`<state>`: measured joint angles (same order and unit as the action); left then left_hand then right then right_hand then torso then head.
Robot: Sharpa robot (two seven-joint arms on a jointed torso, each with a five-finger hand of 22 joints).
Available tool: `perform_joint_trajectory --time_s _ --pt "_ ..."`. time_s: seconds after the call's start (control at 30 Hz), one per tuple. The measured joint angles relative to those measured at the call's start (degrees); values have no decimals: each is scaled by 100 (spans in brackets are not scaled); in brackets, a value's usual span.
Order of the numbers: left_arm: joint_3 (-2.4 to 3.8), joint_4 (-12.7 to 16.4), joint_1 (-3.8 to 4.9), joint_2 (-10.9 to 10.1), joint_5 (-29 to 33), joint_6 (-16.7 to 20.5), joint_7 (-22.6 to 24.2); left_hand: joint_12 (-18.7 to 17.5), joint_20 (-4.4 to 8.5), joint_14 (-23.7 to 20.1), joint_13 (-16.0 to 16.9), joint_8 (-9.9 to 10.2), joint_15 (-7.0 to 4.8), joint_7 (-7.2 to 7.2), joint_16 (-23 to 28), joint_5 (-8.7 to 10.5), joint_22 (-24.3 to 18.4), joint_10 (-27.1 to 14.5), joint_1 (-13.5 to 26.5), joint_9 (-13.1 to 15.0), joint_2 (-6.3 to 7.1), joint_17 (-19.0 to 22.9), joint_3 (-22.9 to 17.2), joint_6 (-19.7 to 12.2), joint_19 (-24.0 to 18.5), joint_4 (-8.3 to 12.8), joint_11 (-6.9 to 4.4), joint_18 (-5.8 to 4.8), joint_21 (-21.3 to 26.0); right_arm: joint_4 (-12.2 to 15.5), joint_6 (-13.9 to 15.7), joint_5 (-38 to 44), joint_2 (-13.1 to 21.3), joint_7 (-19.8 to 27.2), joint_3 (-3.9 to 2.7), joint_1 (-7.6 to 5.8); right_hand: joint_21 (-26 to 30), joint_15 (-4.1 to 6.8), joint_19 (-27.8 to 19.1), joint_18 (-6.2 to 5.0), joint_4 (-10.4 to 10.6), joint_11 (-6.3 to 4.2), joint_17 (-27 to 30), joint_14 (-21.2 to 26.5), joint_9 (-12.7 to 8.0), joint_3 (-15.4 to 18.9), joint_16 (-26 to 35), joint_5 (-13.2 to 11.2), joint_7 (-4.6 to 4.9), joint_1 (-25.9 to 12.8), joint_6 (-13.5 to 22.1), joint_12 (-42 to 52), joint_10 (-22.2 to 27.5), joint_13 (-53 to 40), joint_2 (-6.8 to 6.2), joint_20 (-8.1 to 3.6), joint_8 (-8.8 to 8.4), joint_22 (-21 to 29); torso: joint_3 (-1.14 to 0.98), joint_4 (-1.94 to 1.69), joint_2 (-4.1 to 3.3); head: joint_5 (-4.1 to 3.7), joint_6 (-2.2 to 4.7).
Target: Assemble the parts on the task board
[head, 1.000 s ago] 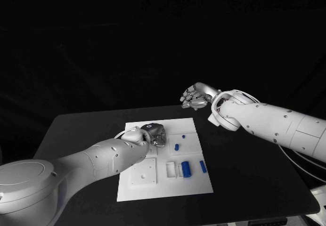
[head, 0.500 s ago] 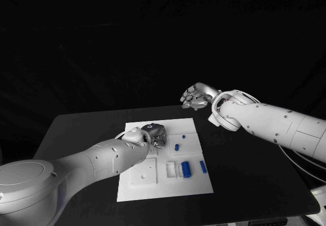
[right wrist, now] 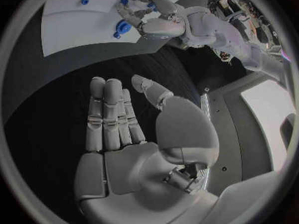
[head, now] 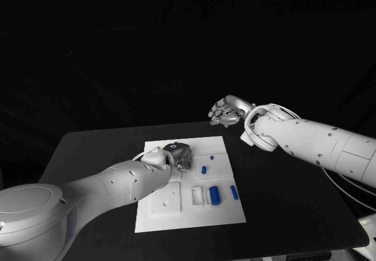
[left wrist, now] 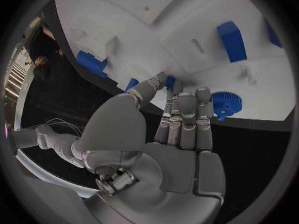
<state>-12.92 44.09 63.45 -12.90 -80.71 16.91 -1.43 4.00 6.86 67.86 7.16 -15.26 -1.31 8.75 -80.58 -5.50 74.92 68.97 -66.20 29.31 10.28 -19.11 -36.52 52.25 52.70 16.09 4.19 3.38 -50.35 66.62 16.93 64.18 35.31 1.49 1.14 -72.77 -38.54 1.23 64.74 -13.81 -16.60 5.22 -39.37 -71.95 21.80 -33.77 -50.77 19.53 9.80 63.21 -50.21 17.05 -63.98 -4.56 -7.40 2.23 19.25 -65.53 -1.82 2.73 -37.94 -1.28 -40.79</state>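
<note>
The white task board (head: 190,215) lies in the middle of the black table. My left hand (head: 175,155) hovers low over its far left part. In the left wrist view its thumb and a fingertip (left wrist: 175,88) pinch a small blue part (left wrist: 169,81), and a blue gear (left wrist: 225,103) stands on the board right beside the other fingertips. More blue parts lie on the board: a short peg (head: 204,169), a small piece (head: 211,158), a cylinder (head: 214,196) and a bar (head: 233,191). My right hand (head: 225,112) hangs high beyond the board's far edge, fingers partly curled, holding nothing.
A blue block (left wrist: 232,41) sits in a recess of the board (left wrist: 124,15). A raised white plate (head: 166,202) occupies the board's near left. The black table (head: 298,206) stretches bare to the right of the board. The right wrist view shows my left hand (right wrist: 156,22) over the board (right wrist: 69,25).
</note>
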Motion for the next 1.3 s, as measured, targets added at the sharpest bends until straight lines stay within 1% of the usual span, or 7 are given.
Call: perform_joint_trajectory --time_s 0.23,0.37,0.47,0.57,0.87,1.03,1.3 --pt "-1 -2 0 0 -6 2 0 20 -9 0 0 -37 0 -23 0 0 0 0 27 6 -28 0 33 22 -8 -34 0 -1 0 -2 0 0 -3 0 0 0 0 0 0 0 0 0 -6 0 0 0 0 0 -1 0 -1 -20 0 0 0 1 0 -7 1 3 -1 2 5" --pt "0 -6 1 2 -15 1 0 61 -10 0 -7 -112 0 -93 0 0 -1 21 25 31 -183 0 48 158 -8 -49 21 -1 0 -2 0 -1 -2 0 0 0 0 0 1 0 0 0 -6 0 0 0 0 0 -5 0 -5 -20 0 0 0 2 0 -7 0 3 -2 2 8" --pt "0 -18 1 9 -21 -3 5 72 -10 6 -7 -138 -6 -131 0 0 -1 33 14 39 -229 0 48 202 -8 -49 34 0 0 -2 0 -1 -2 0 0 0 0 0 1 -1 0 0 -5 0 0 0 0 0 -5 0 -5 -20 0 0 0 3 0 -7 -1 3 -2 2 8" --pt "0 -33 1 17 -24 -8 12 110 -11 22 -30 -167 -22 -161 0 0 -1 65 17 41 -355 0 30 272 -8 -67 63 0 0 -2 0 -1 -2 -1 0 0 0 0 2 -1 0 0 -6 0 0 0 0 0 -6 0 -6 -20 0 0 0 3 0 -7 -1 3 -2 -1 9" --pt "1 -56 1 25 -26 -10 25 142 -12 54 -42 -221 -54 -196 0 1 -1 178 23 37 -555 -1 -24 390 -7 -121 11 13 -21 -1 0 -1 -4 -1 0 0 0 0 2 0 0 -3 -5 0 0 0 0 0 -8 0 -8 -20 -2 0 0 4 0 -6 -4 6 -3 -2 -1" --pt "1 -57 1 26 -26 -4 25 149 10 83 -21 -251 -83 -222 -22 157 -1 238 3 37 -612 -1 -146 433 17 -158 -30 13 -23 0 0 -1 -2 -2 0 0 0 -1 2 0 0 -22 -10 -1 0 0 0 0 -11 0 -11 -20 -21 0 0 5 0 -5 -4 6 -2 -5 -2" --pt "-1 -38 -4 11 -25 23 25 149 12 104 -22 -254 -104 -221 -48 201 -1 294 -42 22 -656 -1 -263 476 37 -170 -42 13 -45 1 1 -1 0 -2 0 0 0 -1 -5 0 16 -22 -10 -1 0 -16 0 0 -12 0 -12 -20 -21 0 0 13 0 -9 -4 4 -2 -11 6"
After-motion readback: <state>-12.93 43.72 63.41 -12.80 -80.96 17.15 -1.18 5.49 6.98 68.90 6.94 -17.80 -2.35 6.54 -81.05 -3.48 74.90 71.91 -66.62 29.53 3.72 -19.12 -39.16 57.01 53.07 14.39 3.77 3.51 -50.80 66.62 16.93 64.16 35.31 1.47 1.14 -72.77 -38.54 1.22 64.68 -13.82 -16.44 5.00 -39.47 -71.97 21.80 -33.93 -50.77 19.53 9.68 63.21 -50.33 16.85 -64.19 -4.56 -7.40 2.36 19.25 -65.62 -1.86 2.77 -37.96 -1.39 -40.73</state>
